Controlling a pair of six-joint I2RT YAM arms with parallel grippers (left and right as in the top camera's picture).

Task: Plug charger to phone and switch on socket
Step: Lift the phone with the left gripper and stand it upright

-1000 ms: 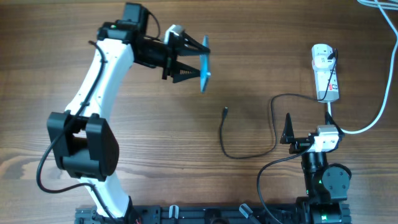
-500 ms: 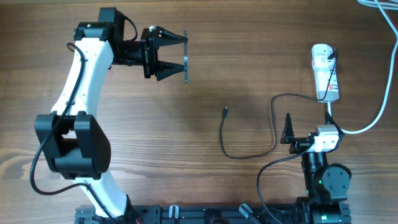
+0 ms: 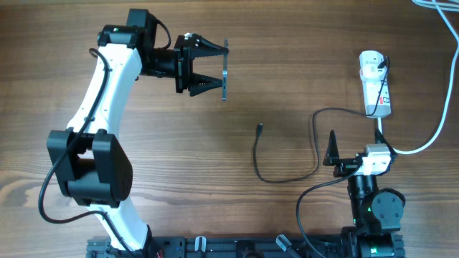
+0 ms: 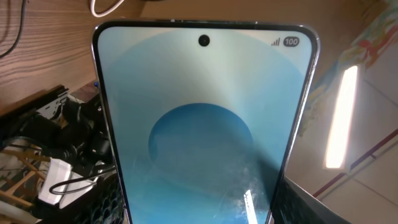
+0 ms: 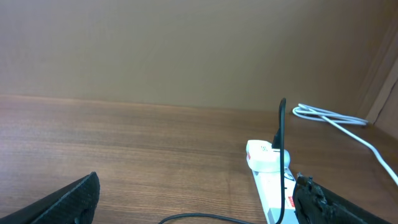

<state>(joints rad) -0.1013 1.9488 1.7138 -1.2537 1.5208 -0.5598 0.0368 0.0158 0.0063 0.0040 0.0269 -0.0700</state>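
Observation:
My left gripper (image 3: pixel 212 64) is shut on the phone (image 3: pixel 224 69), holding it on edge above the far middle of the table. In the left wrist view the phone's cyan screen (image 4: pixel 205 124) fills the frame between the fingers. The charger's black cable (image 3: pixel 287 168) lies on the table, its plug tip (image 3: pixel 259 128) loose near the centre. The cable runs up to a white adapter on the socket (image 3: pixel 374 84), a white power strip at the far right. My right gripper (image 3: pixel 333 152) is open and empty near the front right; the socket (image 5: pixel 273 180) shows ahead of it.
A thick white power cord (image 3: pixel 441 107) runs from the socket to the far right corner and off the table. It also shows in the right wrist view (image 5: pixel 336 121).
My left gripper, with the phone in it, swung left and away, then came back a little to the right. The phone turned edge-on to the overhead camera. The right arm has not moved.

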